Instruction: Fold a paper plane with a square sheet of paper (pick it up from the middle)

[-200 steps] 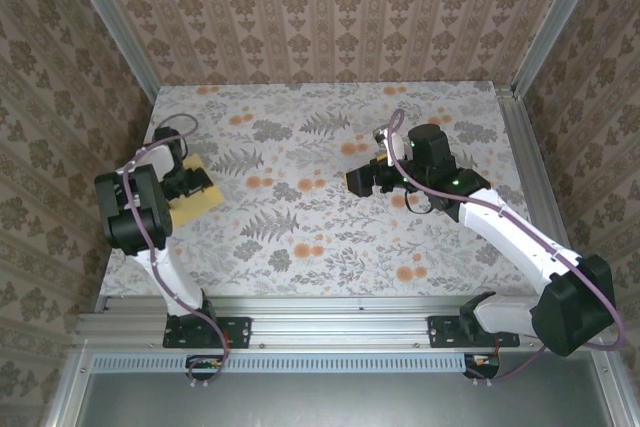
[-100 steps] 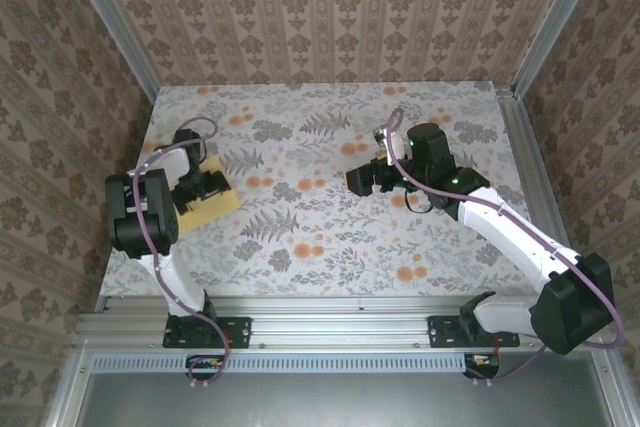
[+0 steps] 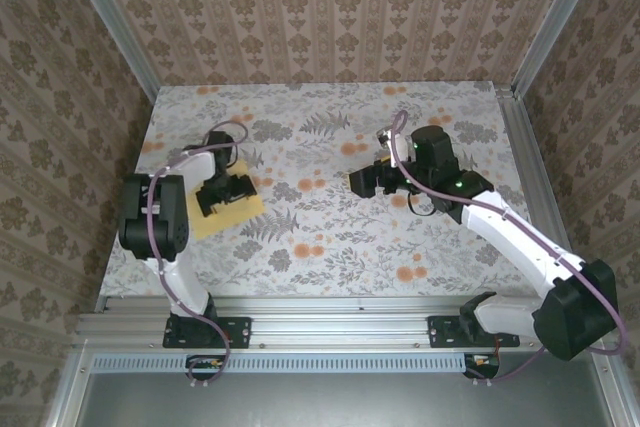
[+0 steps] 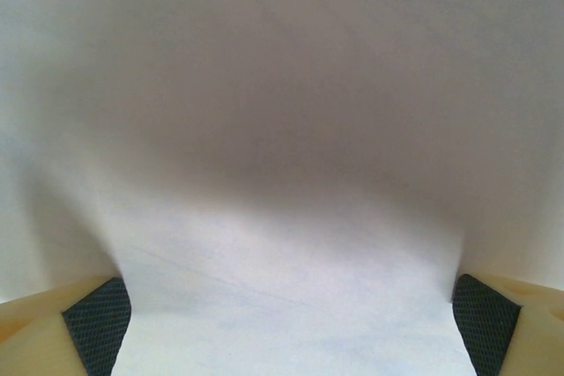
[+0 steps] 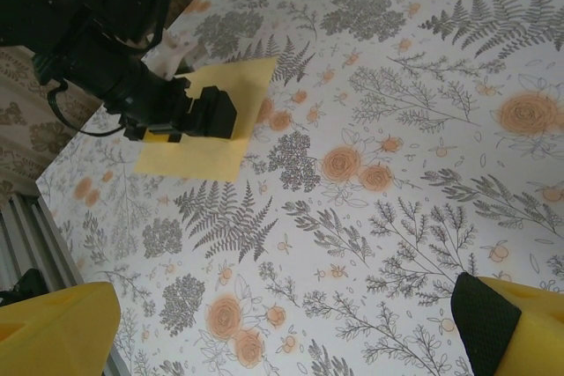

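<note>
The square sheet of paper point(image 3: 218, 220) is pale yellow and lies flat on the flowered cloth at the left. My left gripper point(image 3: 225, 192) points down onto its middle, jaws spread wide and open, and covers much of it. The left wrist view has the pale sheet point(image 4: 282, 217) very close, spanning the gap between the two dark pads point(image 4: 97, 325). From the right wrist view I see the sheet point(image 5: 198, 154) with the left gripper point(image 5: 181, 116) on top of it. My right gripper point(image 3: 365, 180) hovers open over the cloth right of centre, nothing between its yellow fingers point(image 5: 53, 332).
The flowered cloth point(image 3: 330, 237) covers the table. Patterned walls close in the back and both sides, with metal posts at the corners. The aluminium rail point(image 3: 330, 327) with both arm bases runs along the near edge.
My left gripper has moved to the right, towards the table's middle, and the yellow sheet has slid along beneath it. The right arm has hardly moved.
</note>
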Controlling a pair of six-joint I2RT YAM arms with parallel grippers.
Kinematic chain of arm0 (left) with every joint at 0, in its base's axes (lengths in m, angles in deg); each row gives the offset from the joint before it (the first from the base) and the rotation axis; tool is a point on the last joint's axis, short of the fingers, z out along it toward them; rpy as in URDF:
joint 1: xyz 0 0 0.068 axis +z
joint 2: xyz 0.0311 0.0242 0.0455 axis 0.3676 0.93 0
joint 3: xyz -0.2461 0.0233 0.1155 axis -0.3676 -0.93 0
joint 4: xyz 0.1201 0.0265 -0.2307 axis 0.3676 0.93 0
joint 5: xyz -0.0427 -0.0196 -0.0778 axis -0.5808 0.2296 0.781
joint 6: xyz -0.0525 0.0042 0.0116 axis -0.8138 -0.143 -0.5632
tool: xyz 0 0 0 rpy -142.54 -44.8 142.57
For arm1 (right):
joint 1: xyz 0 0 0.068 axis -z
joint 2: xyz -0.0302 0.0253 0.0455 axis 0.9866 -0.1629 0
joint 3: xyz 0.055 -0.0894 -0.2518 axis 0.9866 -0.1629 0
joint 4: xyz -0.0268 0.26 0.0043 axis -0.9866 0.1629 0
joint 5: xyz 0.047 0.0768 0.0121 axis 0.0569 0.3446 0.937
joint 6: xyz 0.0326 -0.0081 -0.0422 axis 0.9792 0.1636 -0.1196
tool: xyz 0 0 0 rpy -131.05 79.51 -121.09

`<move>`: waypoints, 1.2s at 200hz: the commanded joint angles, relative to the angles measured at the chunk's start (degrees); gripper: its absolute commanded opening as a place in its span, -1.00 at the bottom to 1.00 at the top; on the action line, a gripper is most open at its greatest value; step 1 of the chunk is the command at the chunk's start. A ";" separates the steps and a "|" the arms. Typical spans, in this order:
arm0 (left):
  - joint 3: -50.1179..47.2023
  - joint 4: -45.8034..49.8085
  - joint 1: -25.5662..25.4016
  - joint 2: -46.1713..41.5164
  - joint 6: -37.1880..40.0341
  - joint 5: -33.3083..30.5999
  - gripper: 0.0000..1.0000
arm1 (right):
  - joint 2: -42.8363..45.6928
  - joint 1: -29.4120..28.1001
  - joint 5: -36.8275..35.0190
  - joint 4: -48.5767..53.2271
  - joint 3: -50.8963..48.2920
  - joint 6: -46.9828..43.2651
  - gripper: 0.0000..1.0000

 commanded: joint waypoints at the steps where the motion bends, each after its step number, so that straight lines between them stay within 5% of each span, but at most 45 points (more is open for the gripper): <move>1: 1.27 0.07 -4.14 2.17 -4.58 3.08 0.97 | 2.38 0.67 -0.67 1.61 -1.22 1.09 1.00; 132: 22.27 1.64 -31.95 20.39 -18.20 5.67 0.97 | 7.81 1.02 -1.83 10.19 -7.18 3.04 1.00; 173: 26.52 3.63 -35.15 20.57 -20.21 6.09 0.97 | 10.16 1.06 -2.06 9.71 -9.78 5.53 1.00; 240: 23.60 7.64 -32.68 10.70 -14.85 2.77 1.00 | 10.05 0.33 -5.41 10.31 -10.30 14.04 1.00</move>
